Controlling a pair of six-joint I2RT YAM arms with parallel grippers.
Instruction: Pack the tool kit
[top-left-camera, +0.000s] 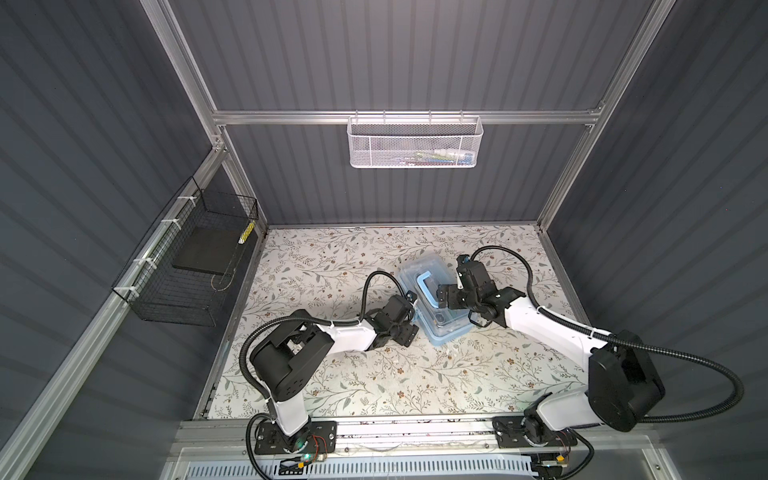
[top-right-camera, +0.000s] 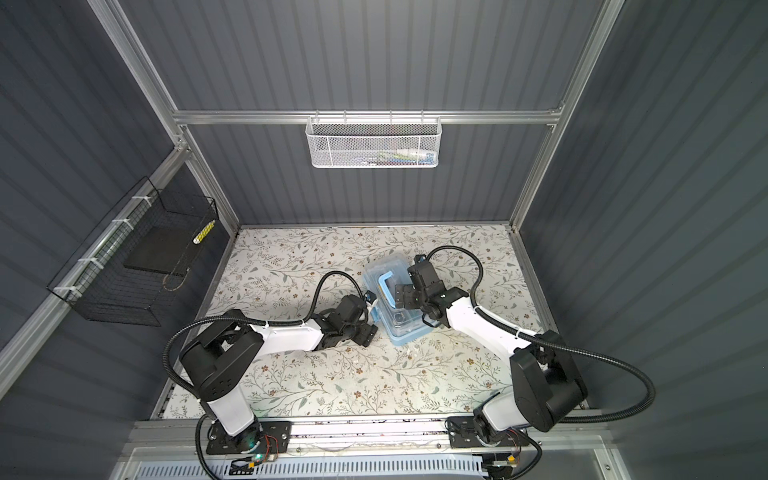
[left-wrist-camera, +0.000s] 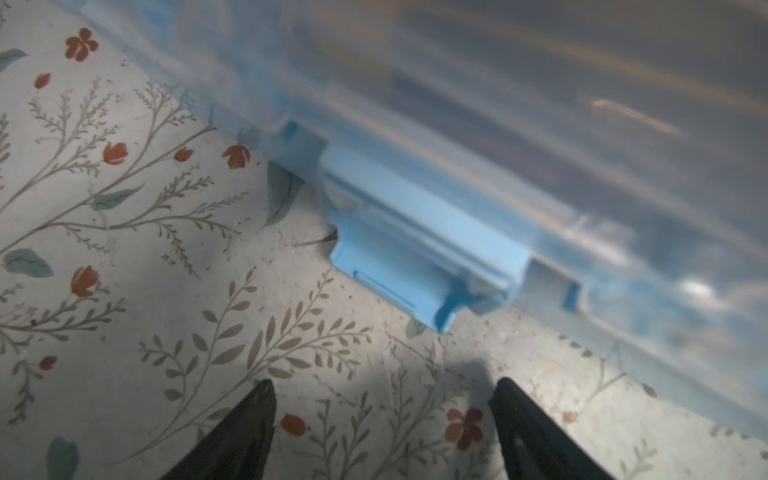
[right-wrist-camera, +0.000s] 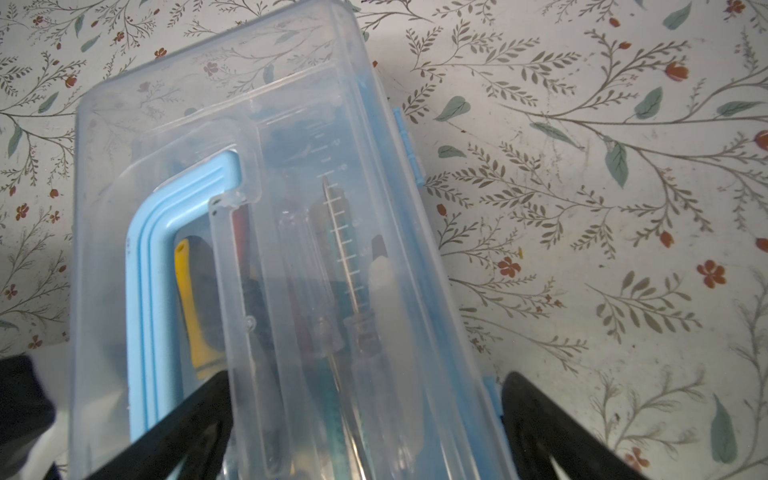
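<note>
At the left claw (left-wrist-camera: 385, 384), I see both black fingers spread apart with only the flowered table (left-wrist-camera: 124, 291) between them; nothing is pinched; the tips sit near the blue latch (left-wrist-camera: 415, 241) on the side wall of the tool kit box (left-wrist-camera: 498, 124) without touching it. The right claw (right-wrist-camera: 368, 376) is spread wide above the clear lid (right-wrist-camera: 291, 104); one finger lies over the lid beside the blue handle (right-wrist-camera: 153, 291), the other just off the box's far edge; I cannot tell whether either touches the plastic. Through the lid I make out a screwdriver (right-wrist-camera: 365, 345) with a clear grip and a yellow-handled tool (right-wrist-camera: 193, 311); the rest is blurred. In both top views the box (top-left-camera: 446, 332) (top-right-camera: 405, 334) lies slanted at mid-table between the two arms, lid on; the white mesh basket (top-left-camera: 413, 141) hangs on the back rail and the black wire basket (top-left-camera: 187, 270) on the left wall, both well apart from it.
</note>
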